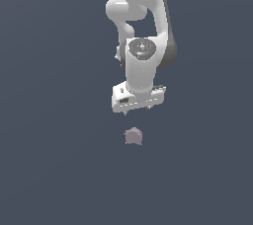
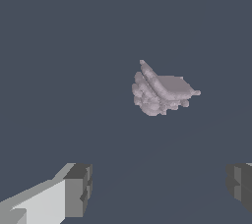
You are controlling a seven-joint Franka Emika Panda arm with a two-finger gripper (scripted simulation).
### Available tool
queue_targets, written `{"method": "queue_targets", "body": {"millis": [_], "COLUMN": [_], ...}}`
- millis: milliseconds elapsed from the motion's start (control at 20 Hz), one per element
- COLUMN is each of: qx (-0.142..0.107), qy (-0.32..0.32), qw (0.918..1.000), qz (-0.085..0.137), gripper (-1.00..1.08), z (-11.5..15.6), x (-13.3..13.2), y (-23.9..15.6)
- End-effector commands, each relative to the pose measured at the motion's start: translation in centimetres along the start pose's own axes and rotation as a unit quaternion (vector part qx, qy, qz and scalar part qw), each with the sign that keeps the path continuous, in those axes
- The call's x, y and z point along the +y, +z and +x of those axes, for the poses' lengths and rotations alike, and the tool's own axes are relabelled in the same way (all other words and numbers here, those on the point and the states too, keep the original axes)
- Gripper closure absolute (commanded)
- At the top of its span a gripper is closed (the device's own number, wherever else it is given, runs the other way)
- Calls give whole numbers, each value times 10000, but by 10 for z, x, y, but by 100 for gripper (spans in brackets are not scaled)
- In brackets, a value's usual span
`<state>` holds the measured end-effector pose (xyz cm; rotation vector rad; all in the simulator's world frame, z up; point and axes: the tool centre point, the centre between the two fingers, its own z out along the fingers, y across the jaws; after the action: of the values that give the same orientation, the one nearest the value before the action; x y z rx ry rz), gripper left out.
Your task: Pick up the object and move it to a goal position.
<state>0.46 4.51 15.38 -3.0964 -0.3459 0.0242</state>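
Note:
The object [image 1: 133, 135] is a small pinkish-mauve lump lying on the dark floor, below the white arm in the exterior view. In the wrist view the object [image 2: 160, 93] looks lumpy with a flat slab on one side. My gripper [image 1: 137, 111] hangs above the floor, apart from the object and not touching it. Its two grey fingertips [image 2: 78, 188] stand far apart, so the gripper [image 2: 160, 186] is open with nothing between them.
A plain dark blue-grey floor [image 1: 49, 169] fills both views. The white arm [image 1: 141, 31] rises behind the gripper toward the top of the exterior view.

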Motion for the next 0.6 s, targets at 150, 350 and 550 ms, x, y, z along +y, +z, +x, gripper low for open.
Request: {"method": "queue_targets", "body": {"millis": [150, 350, 550], "qx": [-8, -14, -20], "qy": [-719, -1287, -1849], "qw": [9974, 9917, 9827], "qz": [-34, -56, -76], "gripper": [-92, -92, -92], "z": [7, 13, 18], "x": [3, 5, 7], "y": [7, 12, 18]}}
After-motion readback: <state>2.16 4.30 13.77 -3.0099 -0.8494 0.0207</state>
